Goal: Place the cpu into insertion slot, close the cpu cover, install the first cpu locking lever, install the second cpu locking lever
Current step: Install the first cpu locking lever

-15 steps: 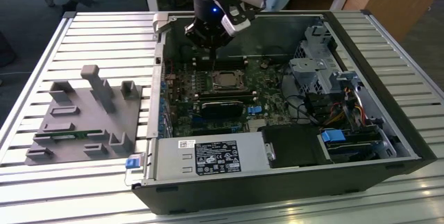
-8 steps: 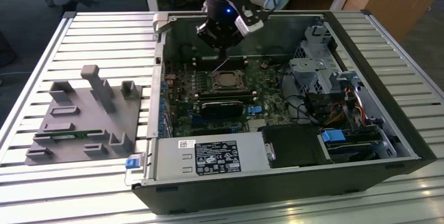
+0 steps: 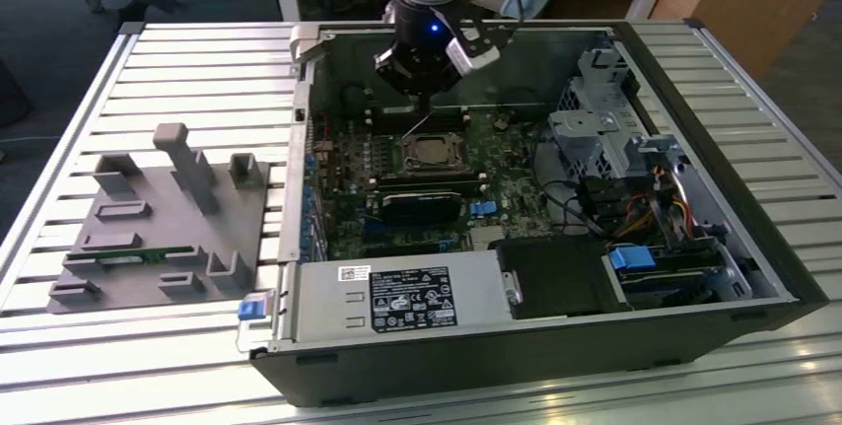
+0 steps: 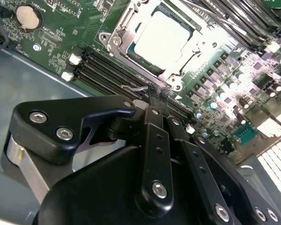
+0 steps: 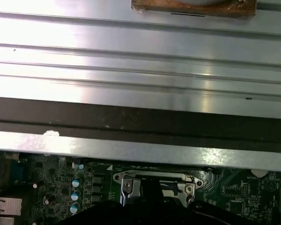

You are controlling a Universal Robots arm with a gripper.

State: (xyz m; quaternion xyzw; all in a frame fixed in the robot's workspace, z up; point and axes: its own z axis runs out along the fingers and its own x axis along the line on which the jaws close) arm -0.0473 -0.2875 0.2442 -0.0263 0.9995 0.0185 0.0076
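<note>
The cpu (image 4: 166, 37) lies flat in the insertion slot (image 4: 113, 41), its silver top showing through the window of the cpu cover (image 4: 178, 77), which is folded down over it. In the exterior view the cpu (image 3: 428, 155) sits mid-motherboard, with my gripper (image 3: 418, 109) just behind and above it. A thin wire locking lever (image 3: 414, 127) rises slanting from the socket to the fingertips. In the second wrist view my gripper (image 4: 157, 93) is shut, and the lever's hooked end (image 4: 133, 87) rests against its tip. The socket's metal edge (image 5: 131, 185) shows in the first wrist view.
The open computer case (image 3: 684, 80) lies on a slatted table. Long black card slots (image 4: 107, 75) run beside the socket, a black finned block (image 3: 421, 206) in front of it. Drive cages (image 3: 605, 129) and cables fill the exterior view's right. A grey fixture tray (image 3: 158, 218) sits outside.
</note>
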